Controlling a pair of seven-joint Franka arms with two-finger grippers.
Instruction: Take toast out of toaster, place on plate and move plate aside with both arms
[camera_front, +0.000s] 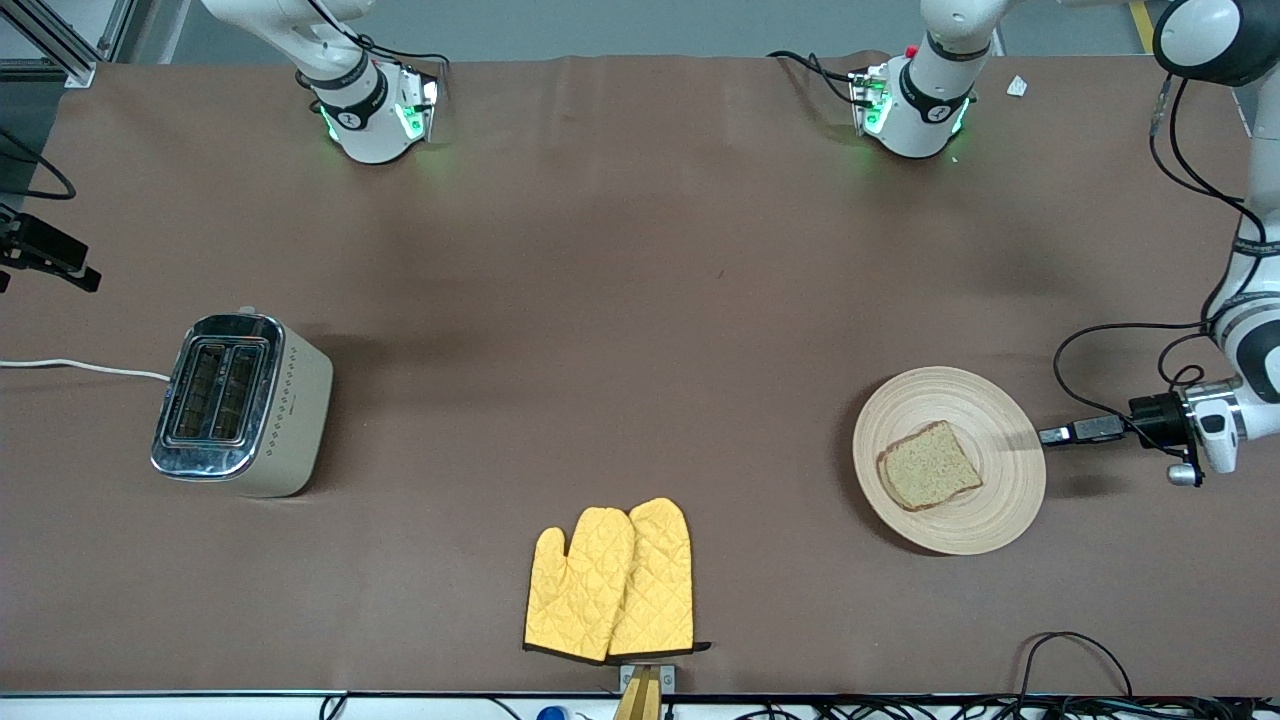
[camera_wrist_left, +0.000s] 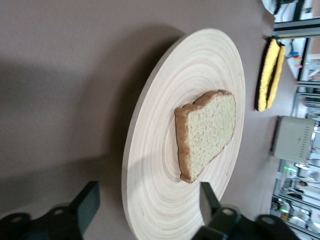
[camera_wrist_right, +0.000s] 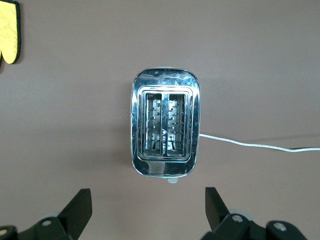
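The toast (camera_front: 930, 467) lies flat on the round pale wooden plate (camera_front: 1000, 420) toward the left arm's end of the table. My left gripper (camera_front: 1045, 435) is tilted at the plate's rim on the left arm's side. In the left wrist view the left gripper (camera_wrist_left: 147, 202) is open, with the plate (camera_wrist_left: 210, 65) rim between its fingers and the toast (camera_wrist_left: 207, 132) further in. My right gripper (camera_wrist_right: 148, 205) is open and empty, high over the table beside the toaster (camera_wrist_right: 165, 122). It shows partly in the front view.
The silver and cream toaster (camera_front: 235, 400) stands toward the right arm's end, its slots empty, its white cord (camera_front: 80, 367) running off the table's end. Two yellow oven mitts (camera_front: 612, 580) lie near the table edge closest to the front camera.
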